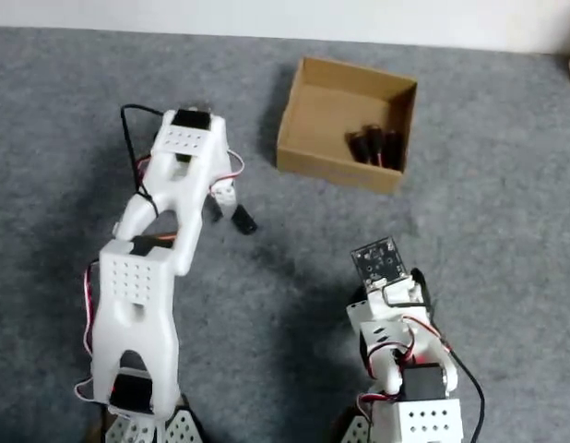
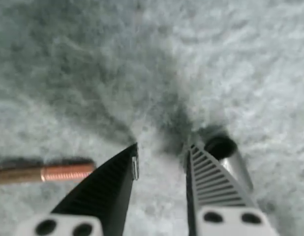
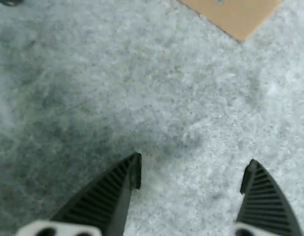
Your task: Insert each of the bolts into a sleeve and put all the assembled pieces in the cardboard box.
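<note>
Grey carpet; left gripper narrowly parted beside sleeve.

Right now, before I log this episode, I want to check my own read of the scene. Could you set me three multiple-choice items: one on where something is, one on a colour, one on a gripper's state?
1. Where do the dark assembled pieces lie?
A in a plastic tray
B inside the cardboard box
C on a plate

2. What colour is the bolt lying beside the left gripper?
A blue
B white
C copper

3. How is the right gripper?
A open, holding nothing
B shut tight, empty
C shut on the bolt

Answers:
1 B: the high view shows them gathered in one corner of the box.
2 C: its threaded shaft shines copper in the left wrist view.
3 A: its fingers stand well apart over bare carpet.
</note>
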Robot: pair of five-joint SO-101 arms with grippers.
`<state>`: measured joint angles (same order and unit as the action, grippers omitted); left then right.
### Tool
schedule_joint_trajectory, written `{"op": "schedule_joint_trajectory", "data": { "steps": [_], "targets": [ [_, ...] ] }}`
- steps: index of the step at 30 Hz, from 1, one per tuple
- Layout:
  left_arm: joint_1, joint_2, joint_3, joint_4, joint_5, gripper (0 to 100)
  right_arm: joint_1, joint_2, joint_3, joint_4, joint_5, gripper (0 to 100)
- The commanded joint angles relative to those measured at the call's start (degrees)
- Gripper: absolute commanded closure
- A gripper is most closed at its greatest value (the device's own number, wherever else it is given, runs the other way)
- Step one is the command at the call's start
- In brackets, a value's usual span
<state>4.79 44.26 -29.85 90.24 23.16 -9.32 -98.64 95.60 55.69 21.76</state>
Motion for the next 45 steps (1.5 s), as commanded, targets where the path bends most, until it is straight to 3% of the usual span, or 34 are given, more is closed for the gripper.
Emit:
{"op": "schedule_joint_trajectory", "data": {
  "steps": [1, 9, 13, 19, 27, 34, 36, 41, 45],
  "targets": [
    [6.46, -0.13, -4.18, 4.13, 0.00, 84, 0.40, -0.22, 0.48, -1.80, -0.26, 69.9],
    [19.56, -0.13, -4.35, 4.04, 2.81, 84, 0.40, -0.22, 0.57, -1.89, -0.26, 69.9],
    [20.97, -0.13, -4.35, 4.31, 4.04, 84, 0.40, -0.22, 0.57, -1.89, -0.26, 69.9],
    [14.37, -1.98, -5.14, 10.73, 4.04, 84, 0.40, -0.22, 0.57, -1.89, -0.26, 69.9],
    [1.45, -15.96, 0.84, 10.73, 4.13, 84, 0.40, -0.22, 0.57, -1.98, -0.26, 69.9],
    [0.57, -29.32, 22.46, 10.64, 4.57, 84, -1.54, -0.22, 3.47, -4.35, -0.26, 69.9],
    [0.31, -32.75, 26.15, 10.29, 7.47, 88, -4.00, -0.22, 4.88, -4.26, -0.26, 69.9],
    [-2.15, -45.14, 34.15, 3.78, 9.58, 90, -7.78, 0.31, 2.95, -1.80, 1.76, 69.9],
    [-5.93, -53.85, 45.41, -4.84, 9.58, 87, -17.45, 5.23, -7.96, 0.13, 1.76, 69.9]
  ]
}}
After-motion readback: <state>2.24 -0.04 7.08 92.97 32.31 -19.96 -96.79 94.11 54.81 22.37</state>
